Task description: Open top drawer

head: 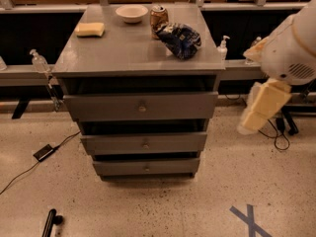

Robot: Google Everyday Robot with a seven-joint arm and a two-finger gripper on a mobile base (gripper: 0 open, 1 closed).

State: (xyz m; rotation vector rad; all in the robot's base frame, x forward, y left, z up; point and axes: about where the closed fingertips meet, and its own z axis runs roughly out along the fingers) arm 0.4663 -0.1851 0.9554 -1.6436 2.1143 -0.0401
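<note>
Camera view looks down on a grey cabinet (133, 53) standing on a speckled floor (163, 206), its back against a long ledge (19, 73). It holds three grey drawers, each with one round brass knob. The top drawer (98, 107) is the widest and tallest, sits just under the cabinet's top edge with a dark gap above its front, and carries its knob (142, 108) at the centre. The middle drawer (113, 144) and bottom drawer (118, 167) are narrower and step inward below it. The gripper (254, 113) hangs from the white arm (291, 48) off the cabinet's right side, at about the top drawer's height and well apart from the drawer's right edge and knob; it is spread open. Floor lies open in front of the drawer fronts. On the cabinet top are four things: one yellow sponge (90, 29) near the left edge, one white bowl (132, 13) at the back, one can (158, 17) beside it, and one blue bag (180, 38) touching the can, near the right edge. Two pump bottles stand on the ledge, one bottle on the left (39, 60) and one bottle on the right (223, 47). On the floor lie one small black device with a cable (43, 152) to the left, one black bar (49, 223) at the bottom edge, and one blue tape cross (249, 220) to the right.
</note>
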